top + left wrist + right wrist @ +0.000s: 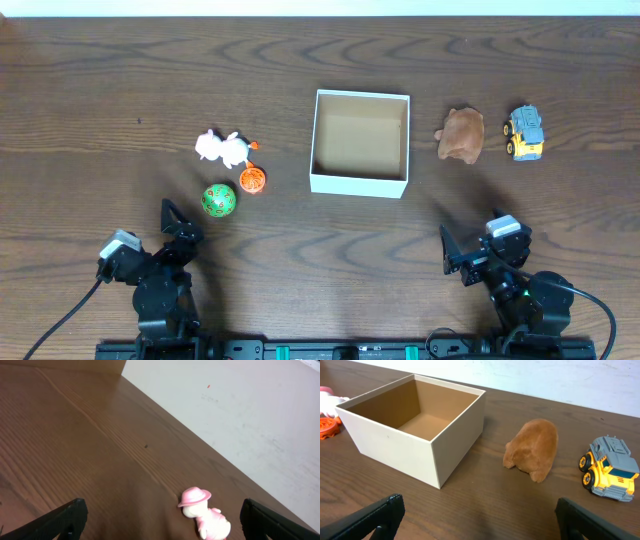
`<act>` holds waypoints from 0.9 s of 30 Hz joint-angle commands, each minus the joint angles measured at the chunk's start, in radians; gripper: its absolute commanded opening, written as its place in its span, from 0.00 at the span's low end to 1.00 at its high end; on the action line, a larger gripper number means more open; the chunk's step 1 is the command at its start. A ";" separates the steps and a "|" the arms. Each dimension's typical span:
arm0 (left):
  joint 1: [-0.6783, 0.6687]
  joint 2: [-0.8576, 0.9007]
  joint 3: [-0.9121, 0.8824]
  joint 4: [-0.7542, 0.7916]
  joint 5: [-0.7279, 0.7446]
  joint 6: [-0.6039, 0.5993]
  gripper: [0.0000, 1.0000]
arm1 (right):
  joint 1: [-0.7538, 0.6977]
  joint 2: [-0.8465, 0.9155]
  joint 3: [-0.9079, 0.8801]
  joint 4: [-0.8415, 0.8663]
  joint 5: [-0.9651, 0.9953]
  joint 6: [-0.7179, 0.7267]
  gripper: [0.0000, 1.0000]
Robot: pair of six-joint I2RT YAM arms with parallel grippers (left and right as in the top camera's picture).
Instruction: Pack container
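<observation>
Packing has not begun. The square, white-walled cardboard container sits mid-tabletop, its tan inside bare. All 5 toys lie outside. A pink-and-white figure, an orange patterned toy and a green patterned ball lie on its left. A brown plush animal and a yellow-grey toy truck lie on its right. The left pincer and right pincer are spread, holding nothing. No writing is legible.

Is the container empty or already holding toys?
Empty: the container shows only bare tan floor in the overhead and right wrist views.
</observation>
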 commanded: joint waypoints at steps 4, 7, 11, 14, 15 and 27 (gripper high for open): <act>0.004 -0.005 -0.030 -0.003 0.010 -0.005 0.98 | 0.010 -0.009 -0.003 0.000 -0.007 -0.007 0.99; 0.004 -0.004 -0.029 -0.003 0.031 -0.004 0.98 | 0.010 -0.009 -0.003 0.016 -0.058 -0.006 0.99; 0.004 0.014 -0.005 -0.005 0.127 0.019 0.98 | 0.010 -0.008 0.003 0.053 -0.071 0.006 0.99; 0.004 0.063 0.050 -0.020 0.199 0.050 0.98 | 0.010 0.018 0.039 0.054 -0.048 0.041 0.99; 0.004 0.090 0.079 -0.039 0.208 0.049 0.98 | 0.010 0.044 0.064 0.048 -0.038 0.057 0.99; 0.004 0.719 0.695 -0.367 0.217 0.139 0.98 | 0.010 0.790 0.737 -0.264 -0.022 0.026 0.99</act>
